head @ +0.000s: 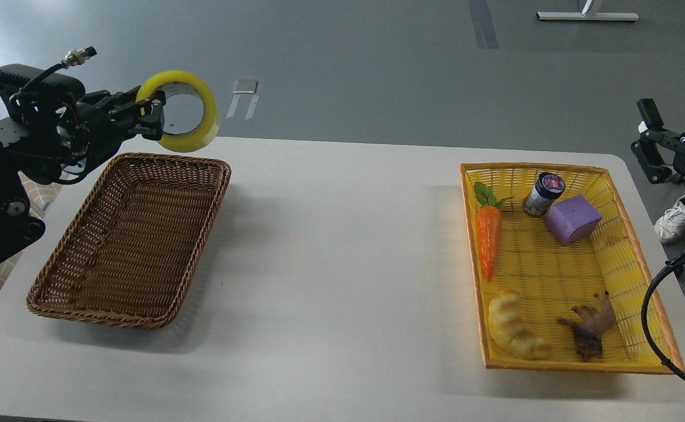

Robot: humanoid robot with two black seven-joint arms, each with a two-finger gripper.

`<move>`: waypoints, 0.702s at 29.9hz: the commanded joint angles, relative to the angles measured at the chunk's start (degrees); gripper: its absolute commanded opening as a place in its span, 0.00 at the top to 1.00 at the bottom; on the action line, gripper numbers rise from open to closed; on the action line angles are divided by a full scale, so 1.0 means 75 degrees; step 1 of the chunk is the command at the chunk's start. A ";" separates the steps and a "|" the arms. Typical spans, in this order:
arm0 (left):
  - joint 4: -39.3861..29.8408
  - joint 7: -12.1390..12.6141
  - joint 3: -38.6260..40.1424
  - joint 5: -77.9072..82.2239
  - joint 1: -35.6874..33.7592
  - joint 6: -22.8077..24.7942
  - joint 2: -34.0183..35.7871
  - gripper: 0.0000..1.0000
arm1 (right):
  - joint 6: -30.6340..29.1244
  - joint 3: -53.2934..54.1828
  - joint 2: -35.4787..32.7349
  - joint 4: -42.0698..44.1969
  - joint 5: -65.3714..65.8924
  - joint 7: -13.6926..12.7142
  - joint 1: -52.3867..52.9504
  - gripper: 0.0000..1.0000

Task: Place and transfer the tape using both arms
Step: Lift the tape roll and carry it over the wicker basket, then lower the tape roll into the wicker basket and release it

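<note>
Left hand (153,114): pinching the tape's left rim, fingers partly lost against the dark wrist.
Tape (193,138): on edge in the air, above the far rim of the brown wicker basket (84,258); core seen through the ring.
Right hand (651,146): at the right frame edge, off the counter (342,264); fingers seem spread, wrist cut off.
Yellow basket (632,258): holds carrot (487,237), purple block (572,219), jar (543,194), croissant toy (515,325), and a brown figure (589,328), shape unclear.
</note>
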State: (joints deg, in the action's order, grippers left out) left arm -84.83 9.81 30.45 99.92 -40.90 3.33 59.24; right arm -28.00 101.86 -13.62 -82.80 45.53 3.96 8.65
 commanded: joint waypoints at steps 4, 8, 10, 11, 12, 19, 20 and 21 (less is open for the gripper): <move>0.0037 -0.0323 -0.0122 -0.0069 0.0472 0.0001 0.0503 0.68 | 0.0000 0.0000 0.0000 -0.0011 0.0000 0.0000 -0.0063 0.00; 0.0189 -0.0628 -0.0134 -0.0057 0.0836 0.0001 0.0621 0.68 | 0.0000 0.0012 -0.0012 -0.0046 0.0011 0.0000 -0.0086 0.00; 0.0352 -0.0699 -0.0134 -0.0034 0.1011 0.0001 0.0609 0.68 | 0.0000 0.0023 -0.0035 -0.0105 0.0000 0.0000 -0.0168 0.00; 0.0527 -0.0757 -0.0134 -0.0034 0.1116 -0.0010 0.0609 0.68 | 0.0000 0.0024 -0.0035 -0.0139 0.0011 0.0000 -0.0215 0.00; 0.0668 -0.0815 -0.0134 -0.0022 0.1199 -0.0045 0.0609 0.68 | 0.0000 0.0024 -0.0035 -0.0163 0.0011 0.0000 -0.0262 0.00; 0.0903 -0.1027 -0.0134 -0.0022 0.1797 -0.0338 0.0562 0.68 | 0.0000 0.0035 -0.0035 -0.0210 0.0011 0.0000 -0.0344 0.00; 0.0962 -0.1027 -0.0134 -0.0033 0.1832 -0.0362 0.0550 0.68 | 0.0000 0.0035 -0.0035 -0.0210 0.0011 0.0000 -0.0356 0.00; 0.0997 -0.1050 -0.0134 -0.0057 0.1914 -0.0373 0.0539 0.68 | 0.0000 0.0035 -0.0035 -0.0210 0.0011 0.0000 -0.0356 0.00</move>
State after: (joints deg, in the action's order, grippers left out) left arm -78.36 2.30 29.44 99.74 -27.91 1.11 63.60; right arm -28.00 102.13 -13.89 -84.34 45.62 3.95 6.09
